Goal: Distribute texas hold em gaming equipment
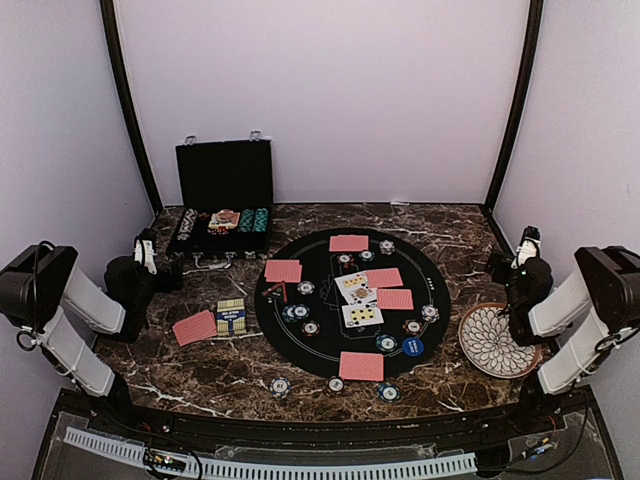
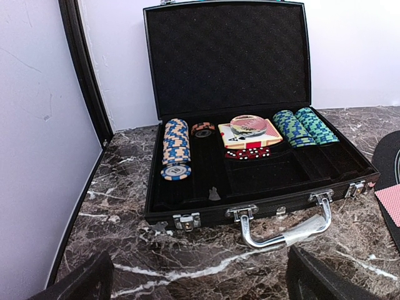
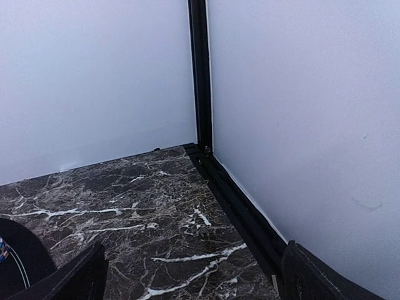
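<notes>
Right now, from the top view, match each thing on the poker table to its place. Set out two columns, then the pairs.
Things:
1 chip case
2 patterned plate
3 blue marker disc
4 face-up cards

Places:
A middle of the black mat
B far left of the table, lid up
C right of the mat, on the marble
D near right part of the mat

Pairs: 1-B, 2-C, 3-D, 4-A

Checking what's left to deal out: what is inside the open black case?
Orange-and-blue chip stack, green chip stacks, a card box under a clear disc, red dice. Beneath the box is covered.
</notes>
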